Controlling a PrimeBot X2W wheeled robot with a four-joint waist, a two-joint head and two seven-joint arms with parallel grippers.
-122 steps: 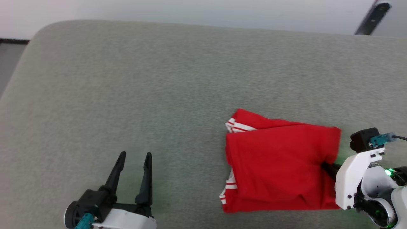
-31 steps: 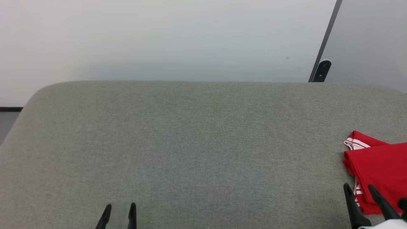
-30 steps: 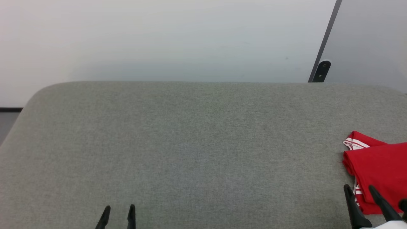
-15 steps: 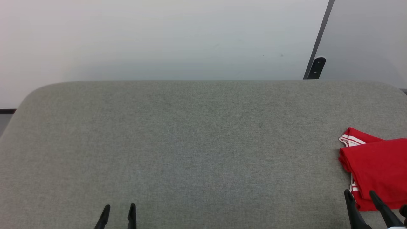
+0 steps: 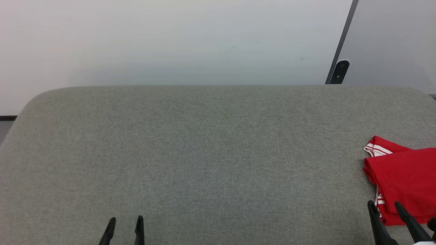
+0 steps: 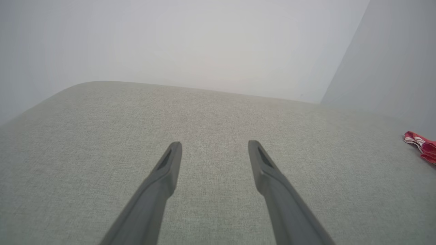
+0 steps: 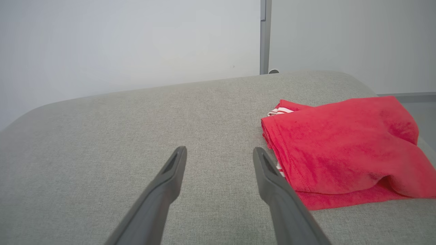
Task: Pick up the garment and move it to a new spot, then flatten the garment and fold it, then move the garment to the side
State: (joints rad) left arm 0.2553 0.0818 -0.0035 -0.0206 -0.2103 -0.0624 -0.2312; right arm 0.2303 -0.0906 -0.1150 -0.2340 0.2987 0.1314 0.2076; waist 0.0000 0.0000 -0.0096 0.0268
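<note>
Though spread wide, hold nothing: jaws of the left gripper (image 6: pixel 214 144), with bare grey fabric of the table (image 6: pixel 85 129) between them. Likewise parted wide and empty, jaws of the right gripper (image 7: pixel 220 149), one finger drawn across the near left corner of the garment (image 7: pixel 340 146); cannot tell whether touching or just above. Garment folded into a rough red rectangle, lying on the table's right end, well apart from the left gripper, with white-and-red striped trim peeking out at its far left corner and along its left edge. Open table between the two grippers. Behind the table, a pale wall (image 5: pixel 170 41) and a dark upright strip (image 5: pixel 345 30). From the right wrist, the whole rumpled bundle; from the head, its right part cut by the frame; from the left wrist, a striped corner at the right border.
</note>
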